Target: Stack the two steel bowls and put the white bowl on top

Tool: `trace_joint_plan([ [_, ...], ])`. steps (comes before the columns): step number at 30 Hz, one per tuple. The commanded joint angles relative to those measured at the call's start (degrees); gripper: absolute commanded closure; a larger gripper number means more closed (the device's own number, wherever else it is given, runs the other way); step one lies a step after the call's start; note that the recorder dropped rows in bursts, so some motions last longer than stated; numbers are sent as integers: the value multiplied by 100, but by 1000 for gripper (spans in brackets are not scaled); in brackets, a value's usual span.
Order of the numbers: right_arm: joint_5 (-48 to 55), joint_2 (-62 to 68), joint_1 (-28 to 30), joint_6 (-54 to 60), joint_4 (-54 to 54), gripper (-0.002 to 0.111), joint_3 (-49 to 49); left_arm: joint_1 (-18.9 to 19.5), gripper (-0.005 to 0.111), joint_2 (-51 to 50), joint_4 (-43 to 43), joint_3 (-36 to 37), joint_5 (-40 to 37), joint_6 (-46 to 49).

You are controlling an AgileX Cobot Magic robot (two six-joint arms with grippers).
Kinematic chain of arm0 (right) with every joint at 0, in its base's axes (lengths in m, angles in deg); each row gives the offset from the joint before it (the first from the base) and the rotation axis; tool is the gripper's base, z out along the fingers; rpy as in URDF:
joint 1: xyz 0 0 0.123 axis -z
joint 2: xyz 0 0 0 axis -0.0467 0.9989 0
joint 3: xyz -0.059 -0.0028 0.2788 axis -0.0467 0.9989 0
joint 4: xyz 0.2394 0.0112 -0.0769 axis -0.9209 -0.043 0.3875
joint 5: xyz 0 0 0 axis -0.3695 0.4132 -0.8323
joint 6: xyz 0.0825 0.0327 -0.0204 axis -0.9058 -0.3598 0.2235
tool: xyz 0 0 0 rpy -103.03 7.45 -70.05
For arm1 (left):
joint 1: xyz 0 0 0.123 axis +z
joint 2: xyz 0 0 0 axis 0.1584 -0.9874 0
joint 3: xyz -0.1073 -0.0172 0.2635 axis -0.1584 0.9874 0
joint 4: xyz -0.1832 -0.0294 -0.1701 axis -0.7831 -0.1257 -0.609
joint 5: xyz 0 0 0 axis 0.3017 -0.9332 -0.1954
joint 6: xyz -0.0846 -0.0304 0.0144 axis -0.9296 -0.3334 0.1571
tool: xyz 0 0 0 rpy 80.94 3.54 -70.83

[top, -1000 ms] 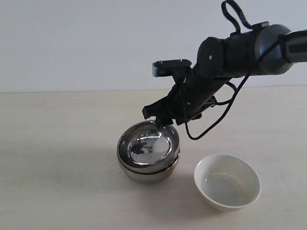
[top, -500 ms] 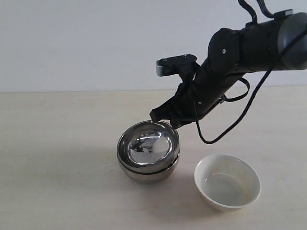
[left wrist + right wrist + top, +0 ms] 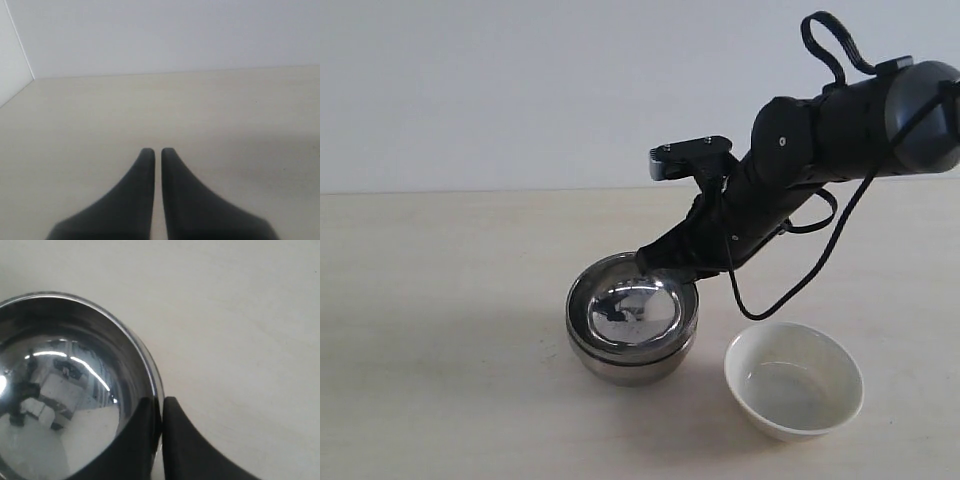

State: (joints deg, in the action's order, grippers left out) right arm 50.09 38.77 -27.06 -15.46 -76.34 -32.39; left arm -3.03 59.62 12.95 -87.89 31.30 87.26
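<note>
The steel bowls (image 3: 632, 318) sit nested, so that stacking step looks done. The right gripper (image 3: 161, 402) pinches the upper rim. The white bowl (image 3: 793, 392) stands just beside them, not yet placed on top. The left gripper (image 3: 158, 152) is closed and empty.

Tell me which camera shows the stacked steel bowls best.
The exterior view: both steel bowls show there, one nested in the other. The right wrist view shows only the inside and rim of the top bowl, pinched by the right hand. The left wrist view shows neither bowl.
</note>
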Motion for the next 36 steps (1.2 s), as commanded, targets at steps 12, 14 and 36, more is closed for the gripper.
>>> trace_joint_plan([
  [12, 87, -299, -1, 22, -131, 108, -14, 3, 102, 17, -15, 20, -3, -65],
  [14, 213, -163, -1, -14, -131, 108, -14, 3, 102, 17, -15, 20, -3, -65],
  [36, 85, -121, -1, 74, -172, 74, -14, 3, 102, 17, -15, 20, -3, -65],
])
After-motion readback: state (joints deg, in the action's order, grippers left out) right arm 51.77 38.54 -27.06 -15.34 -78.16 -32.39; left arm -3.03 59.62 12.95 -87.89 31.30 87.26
